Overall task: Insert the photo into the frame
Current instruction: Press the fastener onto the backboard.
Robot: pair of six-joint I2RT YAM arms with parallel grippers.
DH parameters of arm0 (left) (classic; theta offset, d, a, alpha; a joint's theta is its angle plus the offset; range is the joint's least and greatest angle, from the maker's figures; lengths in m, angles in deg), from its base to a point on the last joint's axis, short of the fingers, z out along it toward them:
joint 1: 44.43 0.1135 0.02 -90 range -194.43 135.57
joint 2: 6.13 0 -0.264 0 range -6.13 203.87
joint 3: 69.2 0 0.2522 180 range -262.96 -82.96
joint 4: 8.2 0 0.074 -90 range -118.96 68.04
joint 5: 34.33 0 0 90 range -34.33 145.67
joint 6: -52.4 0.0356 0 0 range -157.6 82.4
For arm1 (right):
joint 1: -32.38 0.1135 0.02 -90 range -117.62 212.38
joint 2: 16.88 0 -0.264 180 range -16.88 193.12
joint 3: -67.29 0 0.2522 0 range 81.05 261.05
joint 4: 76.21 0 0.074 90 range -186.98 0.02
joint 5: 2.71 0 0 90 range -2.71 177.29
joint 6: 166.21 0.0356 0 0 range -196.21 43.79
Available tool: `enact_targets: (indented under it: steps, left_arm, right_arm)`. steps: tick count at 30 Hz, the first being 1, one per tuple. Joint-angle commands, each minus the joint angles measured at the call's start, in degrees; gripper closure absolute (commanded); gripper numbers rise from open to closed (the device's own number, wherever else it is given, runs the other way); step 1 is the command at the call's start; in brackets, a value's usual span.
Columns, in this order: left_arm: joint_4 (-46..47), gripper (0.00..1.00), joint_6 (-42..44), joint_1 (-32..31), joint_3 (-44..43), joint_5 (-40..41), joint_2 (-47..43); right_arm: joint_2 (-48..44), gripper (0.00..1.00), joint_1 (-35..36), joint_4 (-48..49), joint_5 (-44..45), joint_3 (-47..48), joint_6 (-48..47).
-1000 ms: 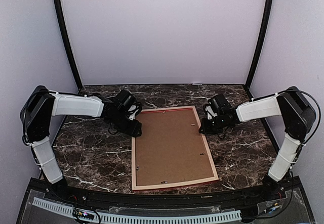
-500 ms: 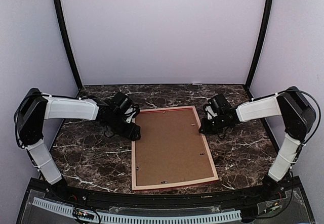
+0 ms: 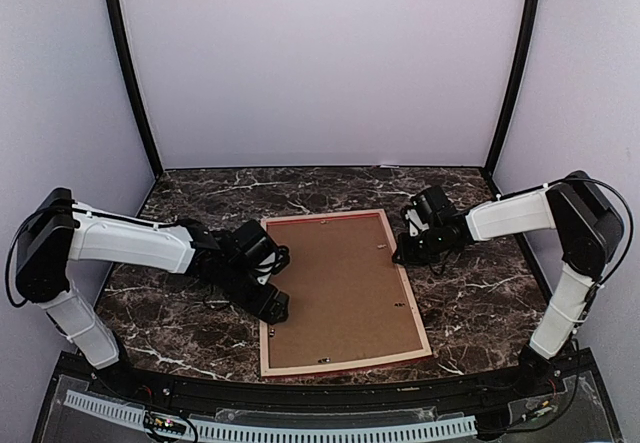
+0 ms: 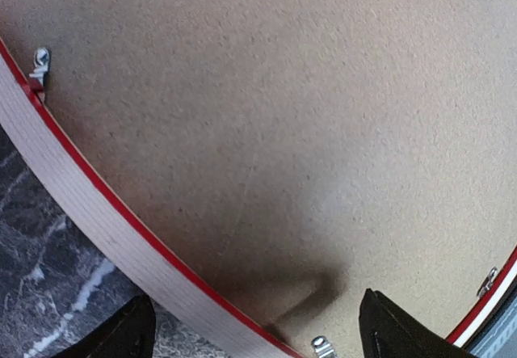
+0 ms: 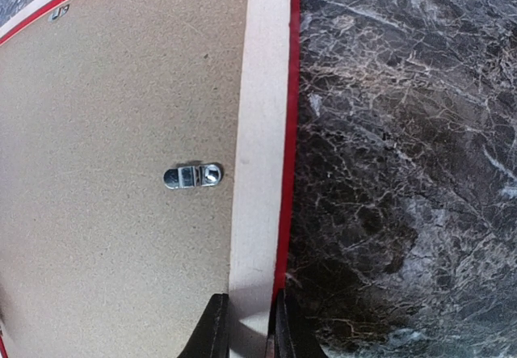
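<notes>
The frame lies face down on the marble table, pale wood back up, with a thin red edge showing. A brown backing board fills it, held by small metal clips. The photo is hidden. My left gripper hovers open over the frame's left rail, near its lower half; the fingers of the left gripper straddle the rail and board edge with nothing held. My right gripper is shut on the right rail, and the right gripper has one finger on each side of it.
Dark marble tabletop surrounds the frame on all sides. Pale walls and black corner posts enclose the back and sides. Another clip sits by the left rail, and one lies between the left fingers.
My left arm has slid down the frame's left rail towards the near edge, and its jaws have opened wider. The right arm and the frame have not moved.
</notes>
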Motion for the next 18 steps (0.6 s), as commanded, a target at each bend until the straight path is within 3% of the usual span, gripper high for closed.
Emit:
enact_targets:
  steps: [1,9,18]
  left_arm:
    - [-3.2,0.10,-4.8,-3.2,2.3,2.0,-2.8]
    - [-5.1,0.15,-7.3,-6.8,4.0,3.7,-2.6]
    - [-4.3,0.35,-7.3,-7.0,4.5,4.8,-1.9]
  right_arm:
    - [1.5,0.87,0.6,2.3,-2.6,-0.8,0.0]
    - [1.7,0.87,0.6,3.7,-3.1,-2.2,0.8]
    - [1.4,0.87,0.6,4.0,-3.4,-2.7,1.0]
